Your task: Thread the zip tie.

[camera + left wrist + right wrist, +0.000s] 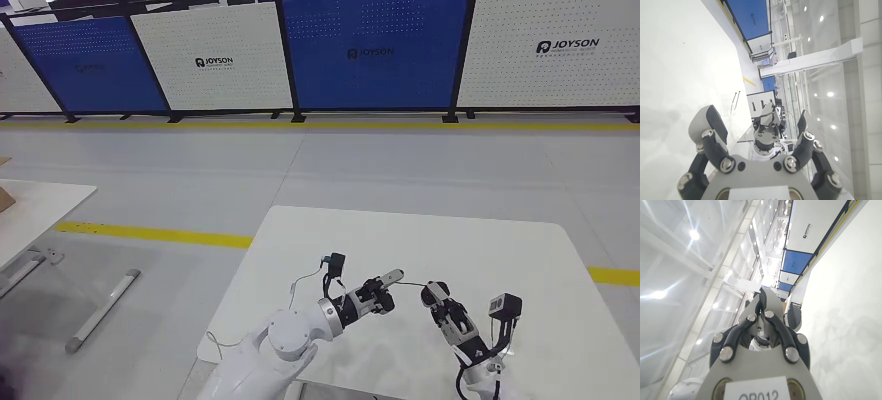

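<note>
Left jaws gape wide and empty while the right jaws are pinched tight on the zip tie (762,299), held above the surface (520,260) between the two; closing off-centre could, I judge, flex the limp tie and spoil the threading.

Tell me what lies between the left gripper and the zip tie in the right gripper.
Nothing: in the left wrist view the left gripper, open, faces the right gripper, shut on the zip tie, with only air between.
</note>
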You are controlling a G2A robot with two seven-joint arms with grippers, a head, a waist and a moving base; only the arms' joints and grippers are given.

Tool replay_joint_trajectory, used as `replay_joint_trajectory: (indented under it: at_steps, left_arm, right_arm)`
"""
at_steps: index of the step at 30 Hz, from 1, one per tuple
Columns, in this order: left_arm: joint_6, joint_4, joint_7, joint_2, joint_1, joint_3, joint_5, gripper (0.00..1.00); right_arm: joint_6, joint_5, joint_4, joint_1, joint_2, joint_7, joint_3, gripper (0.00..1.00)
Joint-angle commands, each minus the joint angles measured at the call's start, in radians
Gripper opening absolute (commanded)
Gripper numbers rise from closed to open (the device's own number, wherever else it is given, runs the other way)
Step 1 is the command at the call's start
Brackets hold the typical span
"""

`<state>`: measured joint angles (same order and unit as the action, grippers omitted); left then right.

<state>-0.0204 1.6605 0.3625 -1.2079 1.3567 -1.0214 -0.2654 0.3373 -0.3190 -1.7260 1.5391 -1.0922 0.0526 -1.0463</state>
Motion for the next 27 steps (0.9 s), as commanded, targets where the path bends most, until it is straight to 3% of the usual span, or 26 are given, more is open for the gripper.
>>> replay_joint_trajectory:
  at_steps: [1,7,22,23,24,25,27]
  left_arm:
    - [-0.003,0.000,-0.008,-0.001,0.002,0.001,-0.001,1.00]
    - [-0.022,-0.018,-0.017,-0.004,-0.001,0.010,-0.010,1.00]
    - [-0.038,-0.033,-0.041,-0.006,0.001,0.024,0.012,1.00]
    - [-0.038,-0.038,-0.045,-0.007,0.000,0.025,0.003,0.95]
    - [-0.036,-0.042,-0.046,-0.008,-0.002,0.026,-0.007,0.53]
    - [-0.041,-0.050,-0.046,-0.009,-0.006,0.025,-0.016,0.42]
    - [-0.052,-0.059,-0.049,-0.010,-0.008,0.023,-0.019,0.32]
  right_arm:
    - [0.003,0.038,0.018,-0.007,-0.007,-0.027,0.014,0.00]
    - [-0.012,0.134,0.057,-0.040,-0.033,-0.099,0.082,0.00]
    - [-0.012,0.134,0.057,-0.040,-0.033,-0.099,0.082,0.00]
    - [-0.012,0.134,0.057,-0.040,-0.033,-0.099,0.082,0.00]
    - [-0.012,0.134,0.057,-0.040,-0.033,-0.099,0.082,0.00]
    - [-0.012,0.134,0.057,-0.040,-0.033,-0.099,0.082,0.00]
    - [-0.012,0.134,0.057,-0.040,-0.033,-0.099,0.082,0.00]
